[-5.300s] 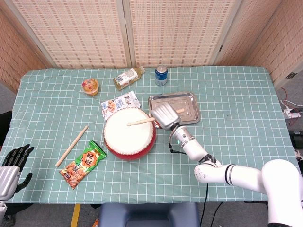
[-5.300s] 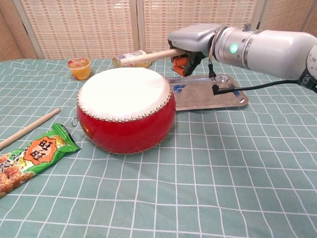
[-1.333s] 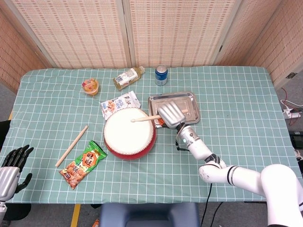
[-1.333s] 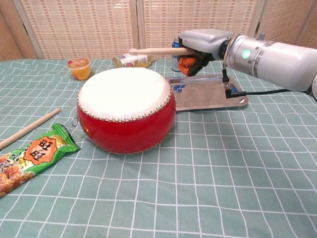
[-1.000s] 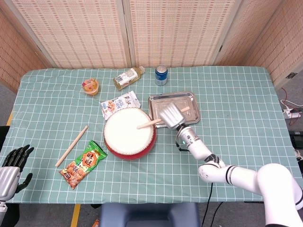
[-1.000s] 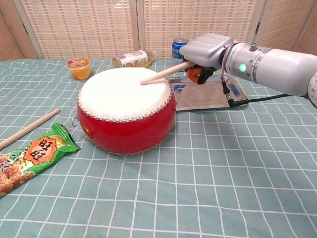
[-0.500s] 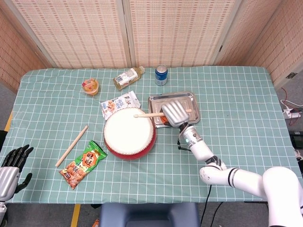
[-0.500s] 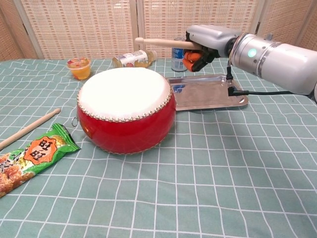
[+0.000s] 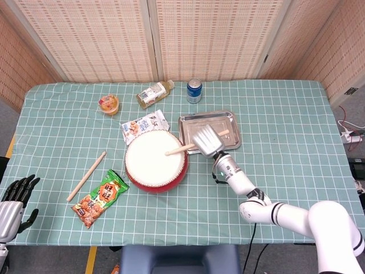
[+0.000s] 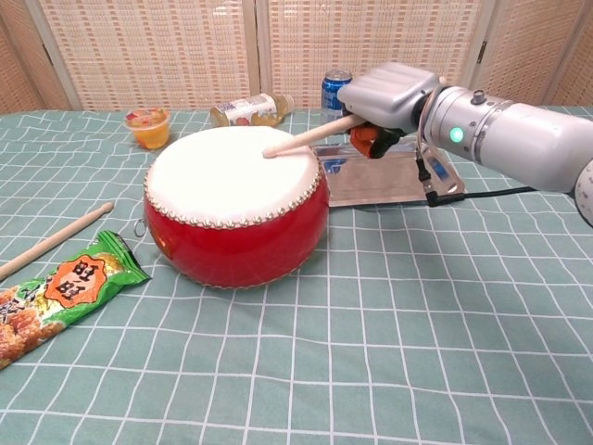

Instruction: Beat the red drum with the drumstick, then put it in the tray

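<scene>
Now right hand (image 10: 384, 102) grips wooden stick (image 10: 310, 135), tip on round drum (image 10: 236, 199) skin; left hand (image 9: 12, 197) empty, fingers apart.

My right hand (image 10: 382, 102) holds the drumstick (image 10: 310, 136), tip touching the drum (image 10: 236, 206) skin; tray (image 10: 394, 182) behind, second stick (image 10: 54, 241) at left.

I see a drum (image 10: 236, 222) with a red body and white skin, and a pale wooden drumstick (image 10: 306, 137) against it. The desk (image 9: 285, 114) wears a green cloth with a white grid — the tray (image 9: 228, 123) is bare silver. My right robot hand (image 10: 389, 97) is grey; the can (image 9: 194, 91) is blue.
</scene>
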You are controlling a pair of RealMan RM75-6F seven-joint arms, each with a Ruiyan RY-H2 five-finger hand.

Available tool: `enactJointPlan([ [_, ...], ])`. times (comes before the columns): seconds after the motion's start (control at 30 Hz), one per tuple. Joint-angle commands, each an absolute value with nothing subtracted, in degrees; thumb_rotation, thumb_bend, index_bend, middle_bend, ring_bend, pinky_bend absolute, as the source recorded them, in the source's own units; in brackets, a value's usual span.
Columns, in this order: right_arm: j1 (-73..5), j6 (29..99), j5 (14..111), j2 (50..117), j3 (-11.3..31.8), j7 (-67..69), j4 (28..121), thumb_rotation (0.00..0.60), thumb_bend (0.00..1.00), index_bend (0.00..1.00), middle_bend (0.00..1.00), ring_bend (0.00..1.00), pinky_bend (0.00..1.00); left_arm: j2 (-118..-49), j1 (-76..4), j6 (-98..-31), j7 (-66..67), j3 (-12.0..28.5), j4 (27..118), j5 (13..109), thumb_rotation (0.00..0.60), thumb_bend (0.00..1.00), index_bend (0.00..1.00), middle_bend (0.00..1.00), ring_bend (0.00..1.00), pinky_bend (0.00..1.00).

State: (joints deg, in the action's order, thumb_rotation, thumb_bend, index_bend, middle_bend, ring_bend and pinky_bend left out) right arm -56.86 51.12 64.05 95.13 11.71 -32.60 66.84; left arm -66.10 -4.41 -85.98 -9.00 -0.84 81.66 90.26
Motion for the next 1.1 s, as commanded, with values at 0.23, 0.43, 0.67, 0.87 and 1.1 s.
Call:
enactJointPlan([
  [0.23,-54.3,54.2,65.9,94.7,17.3,-10.7,70.0,0.600,0.61,1.00,1.00,1.00,1.00,-65.8,-4.6,-85.9,-8.6,-0.8,82.0,90.5,0.600,0.37,0.01,0.00,0.00,0.01],
  [0.43,-56.2,51.1,67.6,95.7,12.5,-21.6,65.7,0.600,0.61,1.00,1.00,1.00,1.00,-65.9,-4.5,-85.8,-8.6,-0.9,82.0,90.3,0.600,0.37,0.01,0.00,0.00,0.01],
  [0.67,-57.5,49.4,66.8,97.1,9.9,-33.1,63.1,0.600,0.61,1.00,1.00,1.00,1.00,-66.1,-4.4,-85.7,-8.7,-0.9,81.8,90.1,0.600,0.37,0.01,0.00,0.00,0.01],
  [0.87,-55.2,54.0,66.6,96.4,14.9,-21.5,65.8,0.600,0.61,1.00,1.00,1.00,1.00,-66.2,-4.4,-85.6,-9.0,-0.9,81.5,90.0,0.600,0.36,0.01,0.00,0.00,0.01],
  [1.1,-53.4,51.3,63.5,93.4,16.1,-16.8,63.1,0.600,0.61,1.00,1.00,1.00,1.00,-66.0,-4.5,-85.9,-8.5,-0.8,82.0,90.4,0.600,0.37,0.01,0.00,0.00,0.01],
])
